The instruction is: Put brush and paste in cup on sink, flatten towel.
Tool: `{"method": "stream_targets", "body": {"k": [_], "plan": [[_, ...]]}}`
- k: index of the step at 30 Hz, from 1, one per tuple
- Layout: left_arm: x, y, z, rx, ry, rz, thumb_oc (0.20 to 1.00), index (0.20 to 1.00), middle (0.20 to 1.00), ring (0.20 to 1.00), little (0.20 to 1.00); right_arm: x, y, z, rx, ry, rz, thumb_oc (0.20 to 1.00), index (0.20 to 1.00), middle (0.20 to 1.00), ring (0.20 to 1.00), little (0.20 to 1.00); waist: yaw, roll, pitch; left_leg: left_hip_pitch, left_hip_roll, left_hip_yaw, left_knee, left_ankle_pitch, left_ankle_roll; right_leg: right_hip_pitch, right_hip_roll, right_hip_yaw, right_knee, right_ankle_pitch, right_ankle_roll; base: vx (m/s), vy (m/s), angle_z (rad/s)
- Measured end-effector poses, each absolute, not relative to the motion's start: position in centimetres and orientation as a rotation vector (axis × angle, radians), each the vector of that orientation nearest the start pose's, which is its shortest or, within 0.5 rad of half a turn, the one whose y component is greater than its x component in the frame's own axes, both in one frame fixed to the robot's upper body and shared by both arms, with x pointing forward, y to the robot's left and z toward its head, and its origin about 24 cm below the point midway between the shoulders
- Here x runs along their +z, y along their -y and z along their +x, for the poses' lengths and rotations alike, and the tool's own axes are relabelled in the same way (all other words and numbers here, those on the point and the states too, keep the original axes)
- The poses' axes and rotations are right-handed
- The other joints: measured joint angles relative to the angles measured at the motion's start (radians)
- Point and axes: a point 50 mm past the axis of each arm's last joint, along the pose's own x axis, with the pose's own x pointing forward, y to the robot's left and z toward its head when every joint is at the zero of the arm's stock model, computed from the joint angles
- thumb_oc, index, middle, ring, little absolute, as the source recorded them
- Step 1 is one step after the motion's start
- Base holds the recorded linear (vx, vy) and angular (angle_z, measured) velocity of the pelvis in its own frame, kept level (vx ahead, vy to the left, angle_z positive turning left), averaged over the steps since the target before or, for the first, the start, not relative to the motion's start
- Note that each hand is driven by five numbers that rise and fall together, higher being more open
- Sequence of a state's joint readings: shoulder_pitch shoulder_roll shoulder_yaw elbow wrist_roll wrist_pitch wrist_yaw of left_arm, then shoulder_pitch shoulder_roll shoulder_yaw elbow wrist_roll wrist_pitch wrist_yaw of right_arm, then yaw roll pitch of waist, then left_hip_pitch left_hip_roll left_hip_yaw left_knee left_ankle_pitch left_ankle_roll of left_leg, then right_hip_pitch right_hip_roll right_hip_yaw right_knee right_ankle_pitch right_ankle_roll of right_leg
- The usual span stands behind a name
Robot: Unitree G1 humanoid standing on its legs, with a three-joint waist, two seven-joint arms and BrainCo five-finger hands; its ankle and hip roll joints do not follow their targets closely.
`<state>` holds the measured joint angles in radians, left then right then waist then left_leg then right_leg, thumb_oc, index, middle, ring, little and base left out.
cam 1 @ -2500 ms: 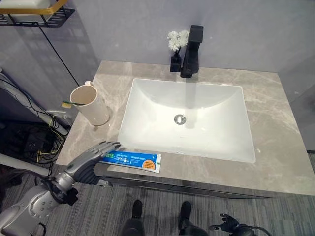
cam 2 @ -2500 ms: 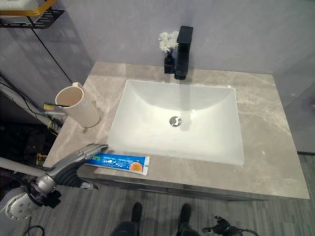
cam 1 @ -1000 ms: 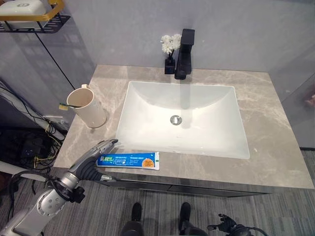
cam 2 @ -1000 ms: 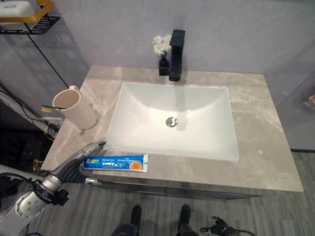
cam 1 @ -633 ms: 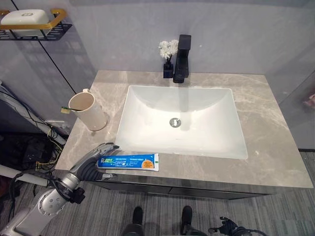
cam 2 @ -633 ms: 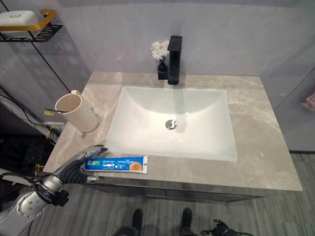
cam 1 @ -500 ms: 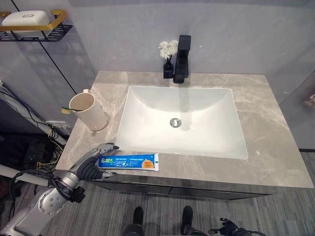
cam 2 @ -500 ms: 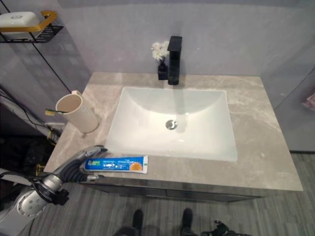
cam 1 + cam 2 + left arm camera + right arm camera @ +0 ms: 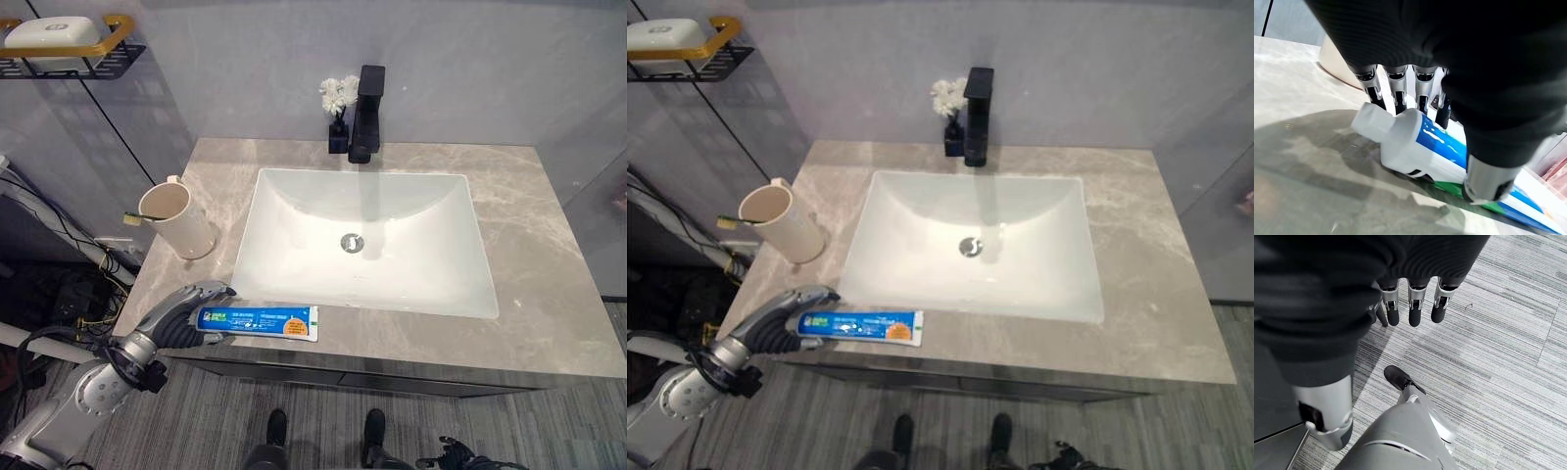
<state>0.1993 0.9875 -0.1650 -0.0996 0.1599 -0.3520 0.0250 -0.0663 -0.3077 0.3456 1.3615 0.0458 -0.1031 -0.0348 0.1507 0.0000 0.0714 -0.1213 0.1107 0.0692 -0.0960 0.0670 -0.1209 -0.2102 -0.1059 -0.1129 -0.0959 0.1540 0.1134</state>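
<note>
At the counter's front edge, my left hand (image 9: 1420, 93) curls around the toothpaste tube (image 9: 257, 320) to carry it to the cup (image 9: 176, 220).

glossy basin (image 9: 411, 255), seemingly matt stone counter (image 9: 549, 294)

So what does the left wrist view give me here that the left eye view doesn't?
The left wrist view alone shows the fingers behind the toothpaste tube's white cap and the thumb against the tube. The left eye view alone shows the black tap and the toothbrush in the cup. Both show the left hand, the toothpaste tube, the cup and the counter.
</note>
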Motion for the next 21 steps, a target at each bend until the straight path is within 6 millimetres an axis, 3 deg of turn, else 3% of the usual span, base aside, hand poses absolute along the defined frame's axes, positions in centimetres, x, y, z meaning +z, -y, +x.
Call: {"method": "stream_targets", "body": {"k": [8,15,18,20,21], "plan": [[8.6,-24.7,20.7,-0.453,0.154,1.067,0.752,0.752,0.752,0.752,0.752,-15.7,25.3,9.3,0.037,-1.213,-0.481,1.0,1.0,1.0,1.0,1.0,0.0,0.001,0.005,-0.004,0.0,0.001,0.0,0.0,0.0,-0.006,0.0,0.003,0.0,0.0,0.0,0.0,0.0,0.0],[9.3,-24.8,21.2,-0.45,0.178,1.09,0.693,0.693,0.693,0.693,0.693,-15.7,25.3,9.3,0.037,-1.214,-0.481,1.0,1.0,1.0,1.0,1.0,0.002,0.005,0.007,-0.019,-0.001,0.008,0.0,0.0,0.0,-0.025,-0.001,0.01,0.0,0.001,0.002,0.0,-0.001,-0.02],[9.8,-24.8,21.6,-0.44,0.198,1.096,0.611,0.611,0.611,0.611,0.611,-15.6,25.5,9.4,0.033,-1.212,-0.483,1.0,1.0,1.0,1.0,1.0,0.003,0.006,0.007,-0.018,-0.001,0.023,0.0,0.0,0.0,-0.031,0.0,0.021,0.0,0.003,0.002,0.01,-0.001,-0.1],[10.0,-25.0,22.0,-0.429,0.203,1.104,0.655,0.655,0.655,0.655,0.655,-15.6,25.6,9.4,0.025,-1.211,-0.48,1.0,1.0,1.0,1.0,1.0,-0.001,0.009,0.01,-0.018,-0.002,0.025,0.0,0.0,0.0,-0.032,0.0,0.023,0.0,0.004,0.003,0.01,0.004,-0.05],[10.0,-24.9,22.1,-0.434,0.209,1.11,0.639,0.639,0.639,0.639,0.639,-15.5,25.7,9.4,0.024,-1.211,-0.482,1.0,1.0,1.0,1.0,1.0,-0.002,0.013,0.013,-0.018,-0.001,0.025,0.0,0.0,0.0,-0.032,0.0,0.024,0.0,0.004,0.003,0.0,0.0,0.0]]}}
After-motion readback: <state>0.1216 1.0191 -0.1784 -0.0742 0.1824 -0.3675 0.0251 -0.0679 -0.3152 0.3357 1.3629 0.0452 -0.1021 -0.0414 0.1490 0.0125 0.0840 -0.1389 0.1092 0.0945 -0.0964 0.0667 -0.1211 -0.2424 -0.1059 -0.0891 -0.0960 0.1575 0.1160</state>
